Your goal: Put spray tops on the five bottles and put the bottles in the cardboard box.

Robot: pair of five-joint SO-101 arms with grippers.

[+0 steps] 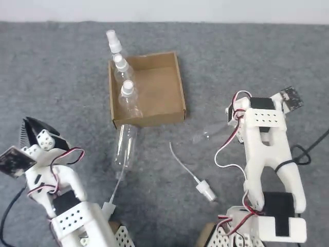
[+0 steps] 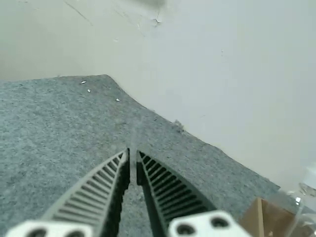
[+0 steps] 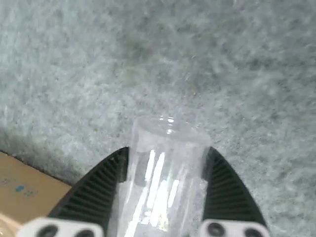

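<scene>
The cardboard box point(image 1: 154, 90) sits at the middle back. Three clear bottles with white spray tops point(image 1: 127, 95) line its left wall, and the farthest point(image 1: 112, 42) pokes past the far rim. An uncapped clear bottle point(image 1: 125, 148) lies on the carpet just in front of the box. Two loose spray tops with tubes lie nearer: one point(image 1: 206, 190) in the middle, another point(image 1: 108, 207) by the left arm's base. My right gripper point(image 3: 165, 158) is opening around a clear uncapped bottle point(image 3: 167, 168), faintly visible right of the box point(image 1: 208, 135). My left gripper point(image 2: 132, 154) is shut and empty at the near left point(image 1: 32, 128).
Grey carpet point(image 1: 67, 87) covers the table up to a pale wall point(image 2: 222, 74). A box corner point(image 2: 261, 217) and a capped bottle point(image 2: 308, 180) show at the edge of the left wrist view. Both arm bases stand along the near edge.
</scene>
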